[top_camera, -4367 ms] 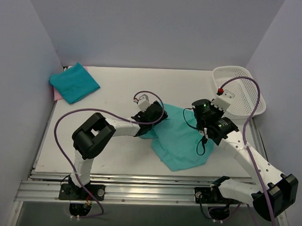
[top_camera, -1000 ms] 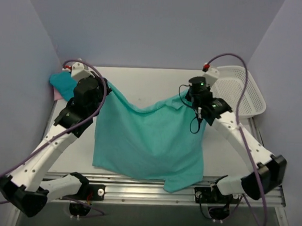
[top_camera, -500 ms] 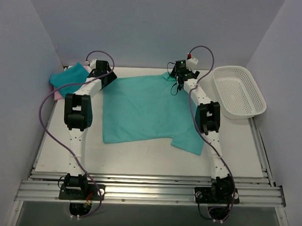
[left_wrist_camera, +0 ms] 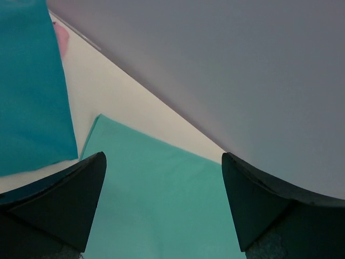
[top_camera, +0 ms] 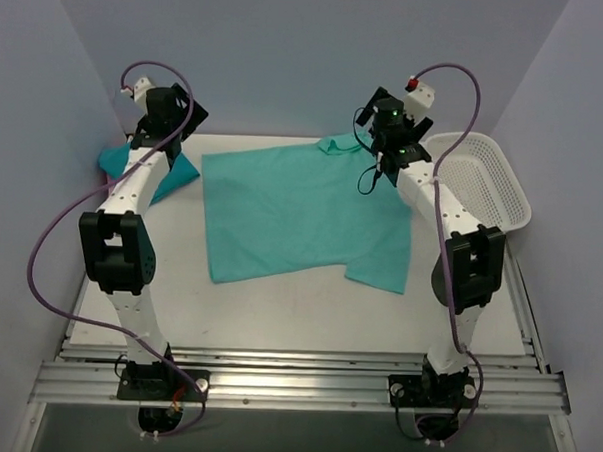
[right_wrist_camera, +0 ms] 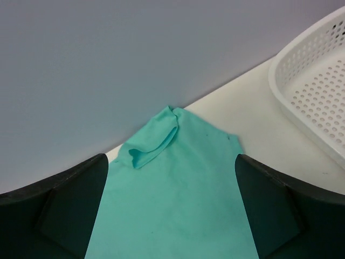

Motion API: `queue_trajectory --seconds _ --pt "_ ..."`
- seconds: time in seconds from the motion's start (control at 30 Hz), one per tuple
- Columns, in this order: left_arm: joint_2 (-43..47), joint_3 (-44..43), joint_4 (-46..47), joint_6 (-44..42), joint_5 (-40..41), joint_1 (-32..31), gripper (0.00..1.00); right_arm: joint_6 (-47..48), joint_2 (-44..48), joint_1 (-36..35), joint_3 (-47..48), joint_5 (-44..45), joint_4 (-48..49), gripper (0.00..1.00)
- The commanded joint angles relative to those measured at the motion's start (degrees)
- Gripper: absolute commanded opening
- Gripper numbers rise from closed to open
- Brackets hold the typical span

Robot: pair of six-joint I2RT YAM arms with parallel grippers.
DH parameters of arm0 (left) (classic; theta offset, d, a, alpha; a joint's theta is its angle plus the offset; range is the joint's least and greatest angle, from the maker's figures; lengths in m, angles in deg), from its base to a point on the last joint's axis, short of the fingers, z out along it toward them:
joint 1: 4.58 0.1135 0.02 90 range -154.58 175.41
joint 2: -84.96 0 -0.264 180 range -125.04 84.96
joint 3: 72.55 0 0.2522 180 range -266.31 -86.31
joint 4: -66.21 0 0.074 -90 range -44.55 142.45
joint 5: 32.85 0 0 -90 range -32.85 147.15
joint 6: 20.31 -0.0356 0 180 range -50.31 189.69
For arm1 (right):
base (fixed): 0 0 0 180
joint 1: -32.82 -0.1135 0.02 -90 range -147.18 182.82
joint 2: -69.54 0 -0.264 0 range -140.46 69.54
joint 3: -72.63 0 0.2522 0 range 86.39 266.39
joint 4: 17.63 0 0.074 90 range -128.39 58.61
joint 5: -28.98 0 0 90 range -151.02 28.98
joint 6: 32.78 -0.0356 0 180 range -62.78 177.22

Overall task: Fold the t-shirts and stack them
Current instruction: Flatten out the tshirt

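A teal t-shirt [top_camera: 302,211] lies spread flat on the middle of the table, with one sleeve at the near right [top_camera: 380,269]. My left gripper [top_camera: 181,126] hovers open above its far left corner, nothing between the fingers [left_wrist_camera: 59,199]; the shirt [left_wrist_camera: 156,194] shows below. My right gripper [top_camera: 385,150] hovers open over the far right corner, where a sleeve [right_wrist_camera: 153,140] is curled over. A folded, bluer t-shirt [left_wrist_camera: 29,91] lies at the far left, on top of a pink one [left_wrist_camera: 61,36].
A white mesh basket [top_camera: 493,184] stands at the far right of the table, close to the right arm, and shows in the right wrist view [right_wrist_camera: 318,91]. The back wall rises just behind both grippers. Metal rails run along the near edge.
A second ago the shirt hung between both shut grippers. It was then laid flat, both grippers opened and let go, and they have now risen from its far corners.
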Motion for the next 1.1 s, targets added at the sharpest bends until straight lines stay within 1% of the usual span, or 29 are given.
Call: queue_trajectory --seconds 0.0,0.03,0.1,0.13,0.17,0.2,0.23,0.27,0.3,0.33,0.37,0.43,0.47,0.5,0.6,0.63,0.7,0.77,0.83,0.9,0.93,1.07 --pt "6.4 6.6 2.9 -0.2 -1.3 -1.8 0.97 -0.5 7.8 -1.9 -9.8 4.4 3.6 1.0" --pt "7.8 12.2 5.4 -0.3 0.0 -2.3 0.97 -0.9 10.8 -2.2 -15.5 4.5 5.8 1.0" --pt "11.4 18.1 9.2 -0.2 0.3 -3.6 0.97 -2.4 13.0 -1.9 -20.4 3.2 7.7 1.0" --pt "13.1 23.5 10.3 0.7 -0.4 -3.9 0.97 -3.3 13.9 -1.7 -24.3 1.1 7.9 0.97" --pt "13.9 26.0 11.1 1.1 -1.0 -4.4 0.95 -3.8 13.9 -1.6 -26.2 -0.9 8.4 0.9" --pt "14.3 28.2 14.6 1.1 -1.7 -5.9 0.93 -4.4 13.7 -1.4 -28.2 -3.3 10.1 0.8" --pt "15.0 30.3 15.2 1.2 -1.6 -6.9 0.92 -5.4 12.6 -1.2 -31.1 -6.7 10.4 0.49" --pt "15.2 33.6 15.6 1.3 -1.1 -8.1 0.88 -6.2 11.9 -1.3 -32.3 -7.9 10.4 0.25" --pt "15.4 35.1 16.5 1.3 -0.7 -9.5 0.86 -7.2 11.1 -1.4 -33.4 -8.7 10.4 0.01" --pt "15.4 36.4 16.7 1.5 -0.2 -11.8 0.85 -8.7 9.5 -1.7 -34.3 -9.6 10.8 0.0" --pt "15.3 38.8 17.3 1.8 0.5 -13.0 0.8 -8.8 8.8 -1.9 -36.5 -11.3 11.5 0.0" --pt "14.8 40.6 18.5 2.0 1.3 -15.8 0.75 -9.2 6.4 -2.2 -38.1 -11.7 12.5 0.0" --pt "14.5 41.8 18.8 2.0 2.0 -16.5 0.71 -9.2 5.6 -2.1 -38.9 -12.3 12.5 0.0" --pt "14.3 42.1 19.5 2.0 2.2 -17.1 0.64 -9.2 3.9 -2.0 -39.3 -12.3 12.4 0.0" --pt "12.3 42.7 20.0 2.1 1.9 -18.6 0.53 -9.9 1.4 -1.5 -40.7 -13.1 13.2 0.0" --pt "11.1 42.7 20.2 2.1 1.6 -18.8 0.52 -10.1 0.0 -1.5 -40.9 -13.4 13.0 0.0" --pt "9.9 42.8 20.0 2.2 1.1 -19.3 0.46 -11.1 -1.2 -1.6 -42.7 -13.9 13.4 0.0" --pt "9.1 43.4 19.7 2.1 1.0 -19.9 0.41 -12.1 -1.4 -1.8 -44.8 -13.8 13.7 0.0" --pt "9.3 45.4 19.1 2.3 1.9 -20.6 0.32 -14.2 -0.8 -2.6 -48.8 -12.8 13.8 0.0" --pt "9.7 47.4 18.8 2.7 2.9 -22.0 0.26 -16.3 0.1 -3.7 -51.5 -12.1 13.6 0.0" --pt "9.9 49.2 18.4 3.9 4.4 -22.6 0.24 -16.9 0.5 -4.0 -54.3 -11.6 13.7 0.0" --pt "9.2 52.0 15.5 6.9 6.2 -24.8 0.08 -20.6 2.6 -6.2 -60.0 -10.3 12.6 0.0"
